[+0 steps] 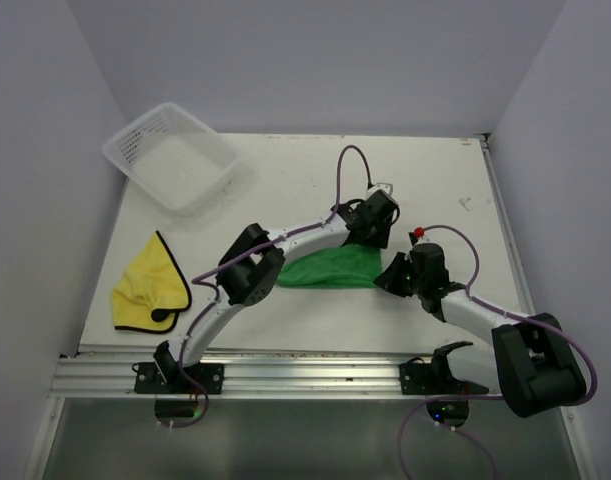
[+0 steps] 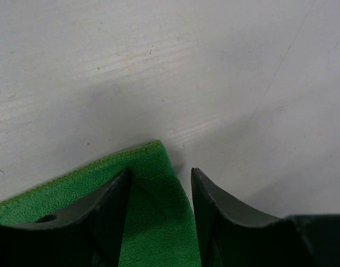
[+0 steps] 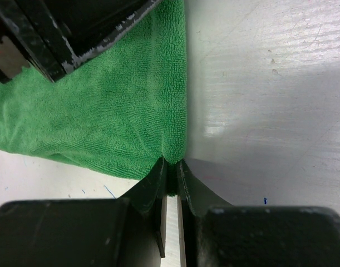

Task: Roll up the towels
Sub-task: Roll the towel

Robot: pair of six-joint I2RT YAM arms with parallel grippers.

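top view: green towel (image 1: pixel 330 268) lies flattened near the middle of the white desk (image 1: pixel 285 180), a long shape running left to right; both arms reach in to its right end; left pincer (image 1: pixel 373 232) sits over the towel's upper right corner, right pincer (image 1: pixel 393 276) at its lower right edge.

left wrist view: the pincer's two dark fingers (image 2: pixel 103 206) stand spread, one resting on the cloth at lower left, the other just right of the cloth's edge; the towel corner pokes up between them at centre frame; bare desk above.

right wrist view: the right pincer is pressed almost together at bottom centre, pinching a small fold of the green towel's edge; the cloth spreads to the upper left, where the other pincer shows as a dark block.

yellow towel (image 1: pixel 150 285), black-edged, lies crumpled at the left of the desk, well apart from both arms; white mesh basket (image 1: pixel 170 155) sits at upper left.
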